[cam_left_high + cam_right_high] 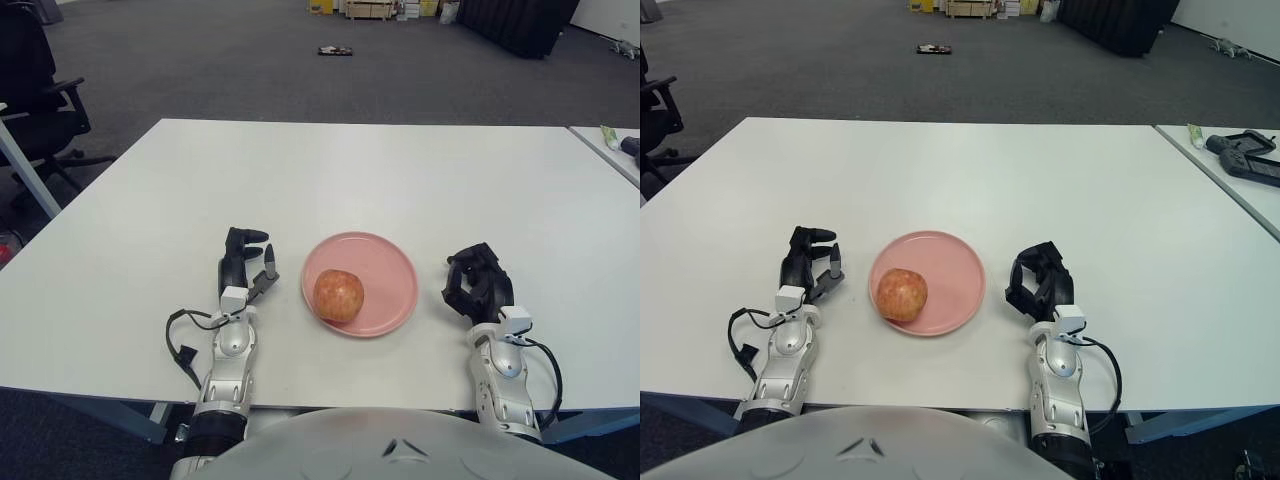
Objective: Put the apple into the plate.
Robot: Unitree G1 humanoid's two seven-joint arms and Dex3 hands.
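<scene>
White table; pink plate near front edge.

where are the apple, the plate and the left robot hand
apple [338, 294], left eye view, middle of its skin
plate [388, 270], left eye view, bare pink surface right of the apple
left robot hand [245, 264], left eye view, middle of the hand

apples: just 1, the apple
plates: 1 pink plate
hands: 2, left hand and right hand
desks: 2, main white desk plus a second desk peeking in on the right
office chairs: 1, office chair
</scene>
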